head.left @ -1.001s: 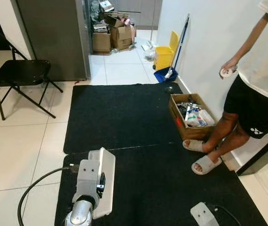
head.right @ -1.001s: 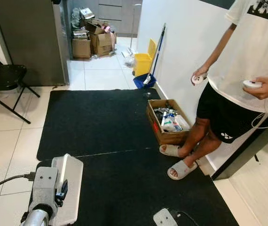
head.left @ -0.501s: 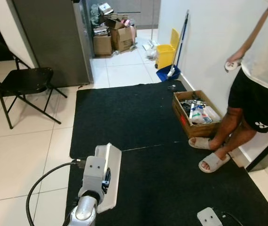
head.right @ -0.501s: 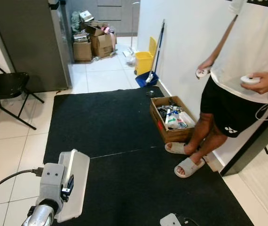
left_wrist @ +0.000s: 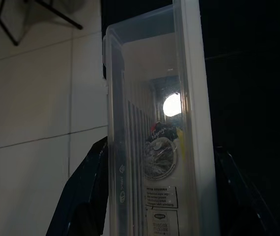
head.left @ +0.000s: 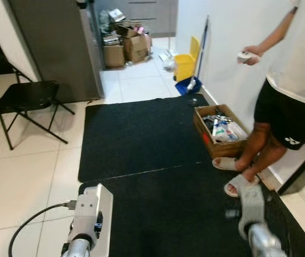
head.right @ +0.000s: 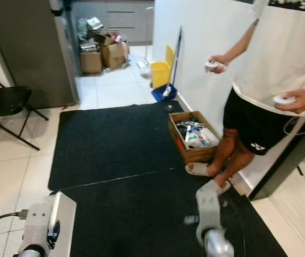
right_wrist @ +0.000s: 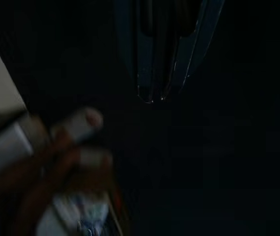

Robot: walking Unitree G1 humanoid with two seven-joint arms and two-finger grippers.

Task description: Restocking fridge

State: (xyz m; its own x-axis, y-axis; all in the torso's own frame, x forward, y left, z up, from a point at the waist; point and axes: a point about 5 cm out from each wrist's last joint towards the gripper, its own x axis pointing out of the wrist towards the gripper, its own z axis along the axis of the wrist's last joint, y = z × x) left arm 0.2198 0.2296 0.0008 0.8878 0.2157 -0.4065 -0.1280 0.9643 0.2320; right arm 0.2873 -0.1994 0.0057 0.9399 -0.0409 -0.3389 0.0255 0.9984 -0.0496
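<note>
Left wrist view: left tool (left_wrist: 150, 196) gripped a clear plastic container (left_wrist: 154, 123), fingers (left_wrist: 83, 191) on both sides; label inside hard to read. In eye views it sat near-left, over the black mat (head.left: 142, 134). Right wrist view was dark & blurred; right tool (right_wrist: 159, 73) fingers looked nearly together, can't tell if closed. Cardboard box (head.left: 219, 131) w/ items stood far right by the wall, a person (head.right: 259, 101) just beside it, head cut off.

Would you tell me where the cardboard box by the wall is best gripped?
Probably by the left long wall of the cardboard box, coming from above over the black mat: its top is open, its rim exposed, and a person's feet crowd its near corner.
</note>
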